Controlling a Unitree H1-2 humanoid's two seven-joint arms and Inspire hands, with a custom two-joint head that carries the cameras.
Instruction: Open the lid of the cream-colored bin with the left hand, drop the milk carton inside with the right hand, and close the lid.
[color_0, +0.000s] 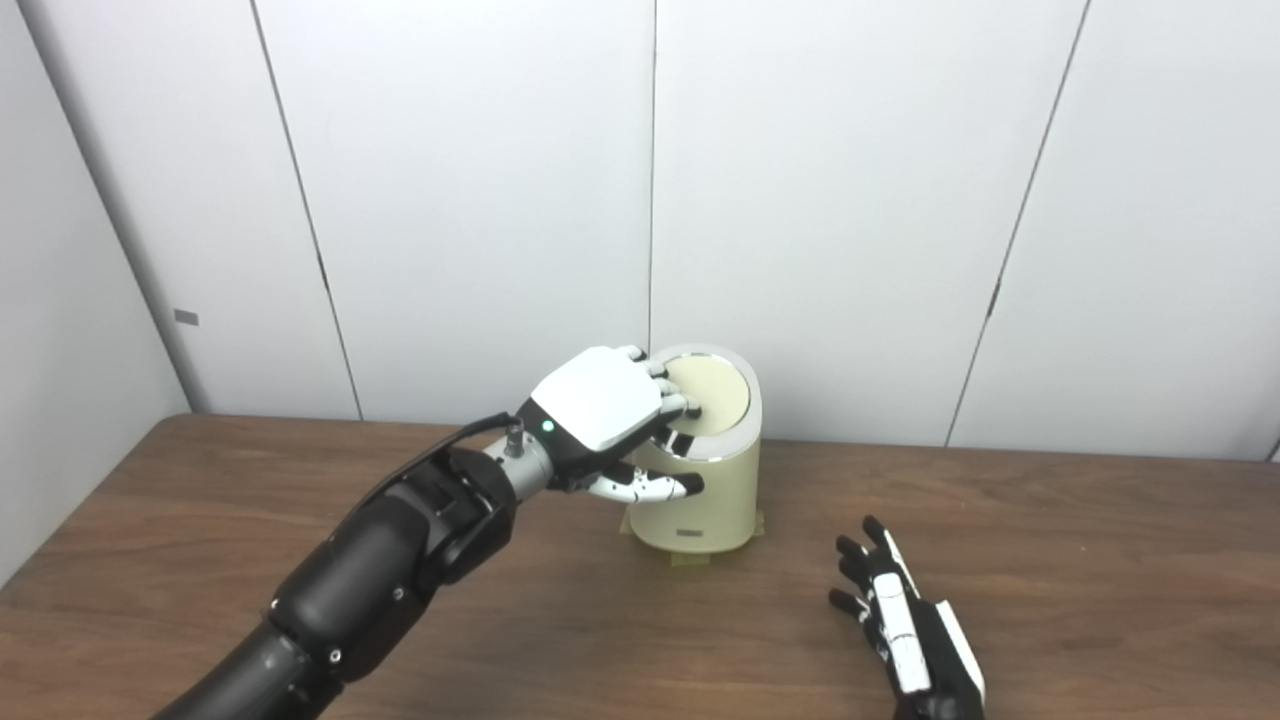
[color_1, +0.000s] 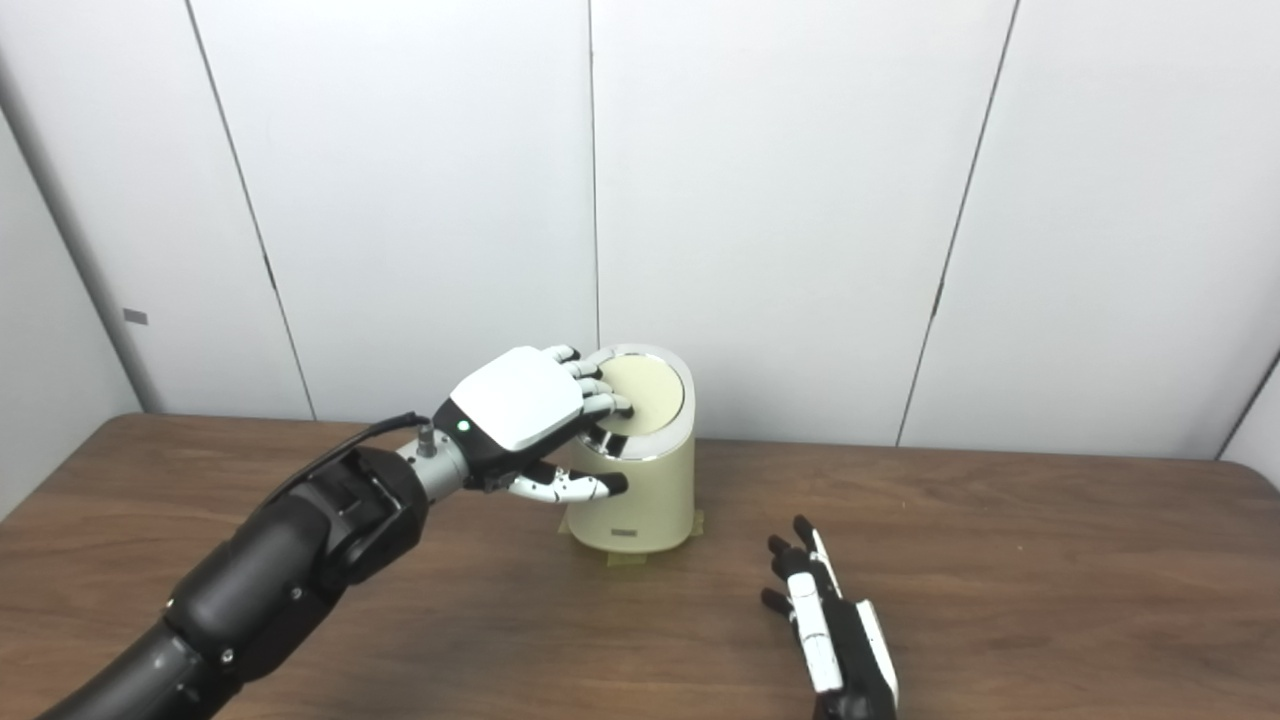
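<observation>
My left hand (color_0: 600, 408) fingers flat, together on bin (color_0: 700, 490) lid (color_0: 708, 392); smooth rigid plastic, light. Right hand (color_0: 905, 625) spread, empty.

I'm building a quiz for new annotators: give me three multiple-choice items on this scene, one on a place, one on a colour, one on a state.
1. Where do the left hand's fingers rest?
A. on the bin's lid
B. flat on the table
C. against the wall

2. What colour is the bin?
A. red
B. cream
C. black

3. How is the lid?
A. down on the bin
B. lying on the table
C. held by the right hand

Key: 1 A, the fingers lie on the lid's near edge, thumb by the bin's side. 2 B, its body is pale cream. 3 A, it sits inside the rim; the right hand is low over the table, empty.
</observation>
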